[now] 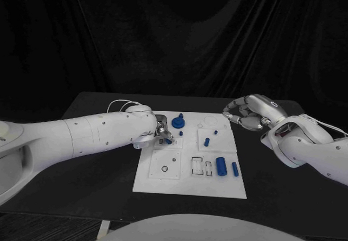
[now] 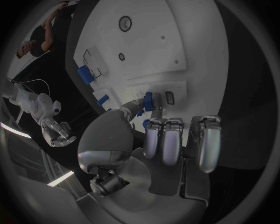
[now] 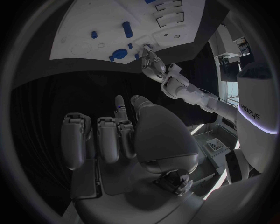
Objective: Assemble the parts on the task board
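Note:
The white task board (image 1: 191,177) lies in the middle of the black table. My left hand (image 1: 161,133) is low over its far left part and pinches a small blue part (image 1: 168,141) at its fingertips. The left wrist view shows that blue part (image 2: 149,101) between the thumb and a finger of the left hand (image 2: 157,140), right beside a small rectangular slot (image 2: 170,97). My right hand (image 1: 250,113) hovers off the board's far right corner with its fingers curled in on nothing; the right wrist view shows the same of the right hand (image 3: 122,135).
A blue knob (image 1: 179,121) and several small blue pegs (image 1: 207,142) stand on the board's far half. Two blue cylinders (image 1: 221,166) lie by rectangular recesses (image 1: 197,165) near the right edge. A round hole (image 1: 165,168) is at the near left.

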